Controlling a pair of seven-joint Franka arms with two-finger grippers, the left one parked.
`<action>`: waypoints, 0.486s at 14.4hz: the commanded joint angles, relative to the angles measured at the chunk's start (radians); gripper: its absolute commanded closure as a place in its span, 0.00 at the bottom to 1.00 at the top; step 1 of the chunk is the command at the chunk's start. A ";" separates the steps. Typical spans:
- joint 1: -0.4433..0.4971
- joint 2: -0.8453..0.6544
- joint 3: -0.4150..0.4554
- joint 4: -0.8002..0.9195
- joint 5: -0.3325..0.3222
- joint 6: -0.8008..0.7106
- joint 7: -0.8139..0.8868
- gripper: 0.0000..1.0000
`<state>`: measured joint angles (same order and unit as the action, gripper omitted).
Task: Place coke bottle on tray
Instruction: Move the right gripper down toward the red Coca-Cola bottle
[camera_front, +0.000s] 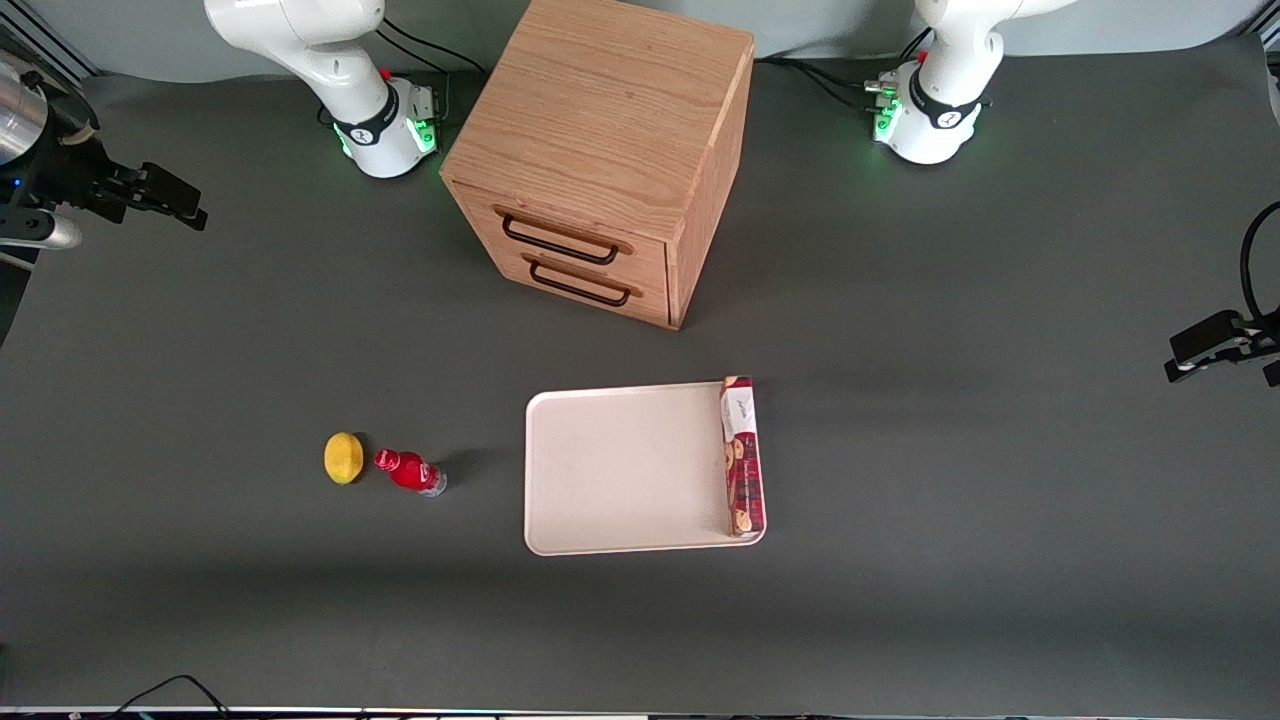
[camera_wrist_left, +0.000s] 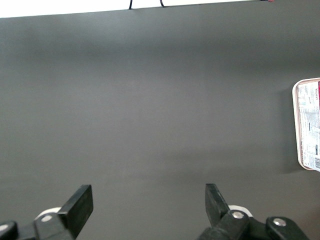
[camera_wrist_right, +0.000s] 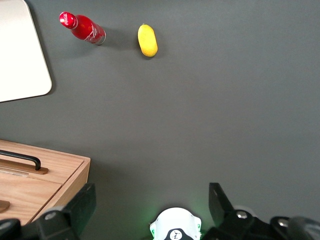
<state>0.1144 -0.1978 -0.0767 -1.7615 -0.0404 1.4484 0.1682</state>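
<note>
On the worktop (camera_front: 900, 600), coke bottle (camera_front: 410, 471) beside tray (camera_front: 620, 470), untouched; pincer (camera_front: 165, 200) released, high at ten o'clock.

The light is bright and soft, and it comes from above. The gray surface (camera_front: 900, 600) shows no glare. The coke bottle (camera_front: 410, 472) drops a small, soft shadow toward the tray (camera_front: 620, 470). The wooden cabinet (camera_front: 600, 150) casts a faint shadow too. The gripper (camera_front: 185, 205), up high at the working arm's end, looks very dark.
</note>
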 joint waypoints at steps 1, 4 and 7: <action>0.014 0.014 -0.014 0.028 0.022 -0.023 -0.012 0.00; 0.013 0.044 -0.012 0.065 0.020 -0.025 -0.015 0.00; 0.018 0.105 0.020 0.140 0.034 -0.025 -0.016 0.00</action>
<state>0.1194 -0.1606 -0.0740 -1.7173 -0.0359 1.4478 0.1675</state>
